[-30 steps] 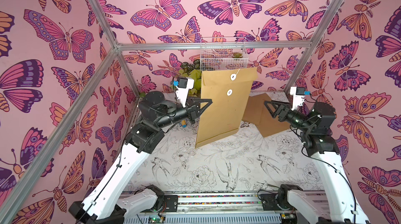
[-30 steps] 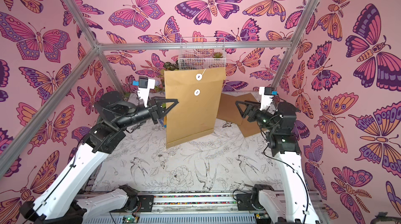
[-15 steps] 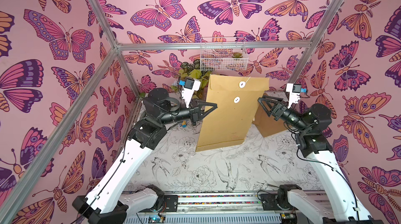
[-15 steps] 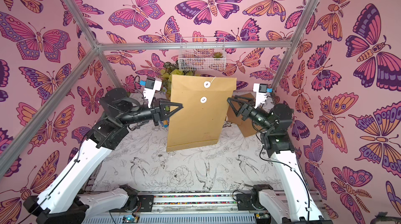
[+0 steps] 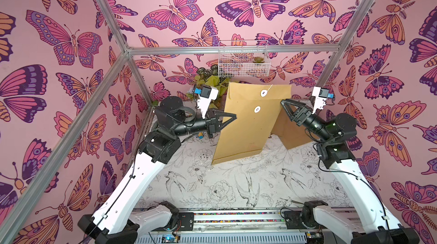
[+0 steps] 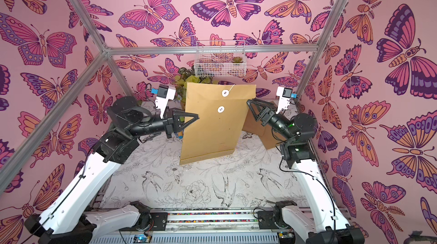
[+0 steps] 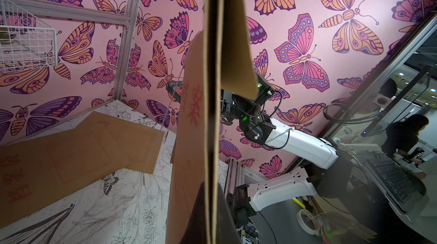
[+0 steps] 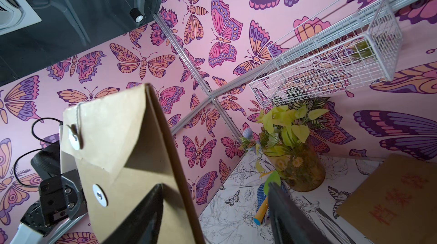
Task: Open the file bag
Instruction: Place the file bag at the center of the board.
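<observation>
— Left gripper [image 5: 233, 117] first: what does it have?
— It pinches the file bag [image 5: 250, 124] by the left edge, about halfway up, with its jaws pressed together on the paper.
— And the right gripper [image 8: 215, 185]?
— It is spread wide. Its fingers [image 8: 151, 207] straddle the bag's right edge near the top, one in front of the face and one behind. I cannot tell whether either touches the paper.
— How does the bag sit?
— It is upright over the table [image 5: 212, 183], broad face to the front, leaning a little. I cannot tell whether its bottom edge touches the table.
— Is it shut?
— The flap [image 8: 104, 136] at its top is folded down over the face but stands a little off it. A white disc [image 8: 74, 138] sits on the flap, and a second disc [image 8: 99, 194] sits on the body just below. A string [image 8: 79, 112] runs from the flap's disc away past the top edge.
— What lies behind the bag?
— Just behind it on the right, a second envelope [image 5: 293, 136] lies flat, partly hidden by the bag. Behind it on the left lies a small blue-and-yellow thing [image 8: 261, 212], too small to name. Farther back on that side stands a vase [image 8: 305, 174] of yellow-green leaves. Farthest off, above the bag's top, a wire basket [image 5: 243, 65] hangs on the back wall with a small green plant [image 5: 258, 60] inside.
</observation>
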Robot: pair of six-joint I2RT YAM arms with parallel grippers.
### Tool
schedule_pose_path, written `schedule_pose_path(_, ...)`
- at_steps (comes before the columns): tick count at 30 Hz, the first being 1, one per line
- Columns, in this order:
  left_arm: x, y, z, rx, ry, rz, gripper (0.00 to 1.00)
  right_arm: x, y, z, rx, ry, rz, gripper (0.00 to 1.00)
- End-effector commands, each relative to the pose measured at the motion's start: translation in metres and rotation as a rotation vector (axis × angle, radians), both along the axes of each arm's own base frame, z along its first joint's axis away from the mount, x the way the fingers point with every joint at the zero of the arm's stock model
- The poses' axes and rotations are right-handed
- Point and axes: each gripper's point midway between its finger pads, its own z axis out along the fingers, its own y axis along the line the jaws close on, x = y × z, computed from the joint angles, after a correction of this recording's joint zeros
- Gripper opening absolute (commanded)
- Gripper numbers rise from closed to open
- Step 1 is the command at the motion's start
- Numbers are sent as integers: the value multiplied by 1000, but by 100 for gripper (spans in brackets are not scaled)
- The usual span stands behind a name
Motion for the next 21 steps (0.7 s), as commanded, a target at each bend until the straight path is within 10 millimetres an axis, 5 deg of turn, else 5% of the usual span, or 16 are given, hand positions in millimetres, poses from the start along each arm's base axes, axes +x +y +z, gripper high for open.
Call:
schedule_pose_path(1,-16,4,13,-22,-52,-32,1,-9,0,26,45,-75,5,70)
schedule_pose_path(21,-25,7,8,-21,-45,-33,1,-36,11,80,147,-284,168,67)
